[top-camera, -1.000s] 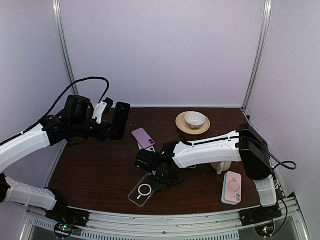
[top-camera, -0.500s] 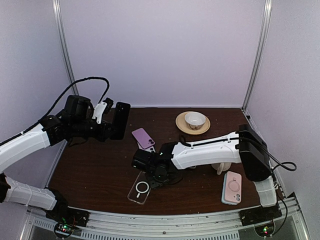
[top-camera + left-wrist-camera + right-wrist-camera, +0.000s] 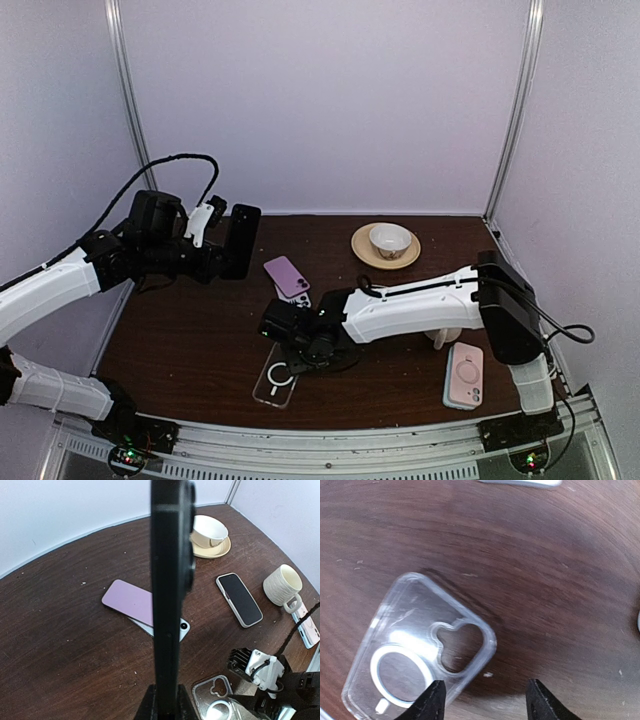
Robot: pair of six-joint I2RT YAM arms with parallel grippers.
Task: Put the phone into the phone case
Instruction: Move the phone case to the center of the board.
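Two halves of the job are ready but not joined. The black phone (image 3: 241, 241) is clamped on edge in the left gripper (image 3: 162, 706), whose jaws are closed tight on its lower end, and it is held up off the table (image 3: 190, 340) over the far left part. The clear phone case (image 3: 275, 376) lies flat on the wood near the front edge, left of centre, and nothing is in it. Whether its open side faces up I cannot say for certain.

The right gripper (image 3: 487, 702) hovers low over the end of the case with the camera cut-out. Its fingers are parted, bare wood shows between them, and it holds nothing. One fingertip (image 3: 436, 700) sits at the rim of the case; touching or just above, I cannot tell.

By my reading, most of the work is left: the phone must come down and to the right, be turned flat, be lined up with the cut-out, and be pressed into the rim. The purple phone (image 3: 287, 275), lying between the two arms, is not in that path
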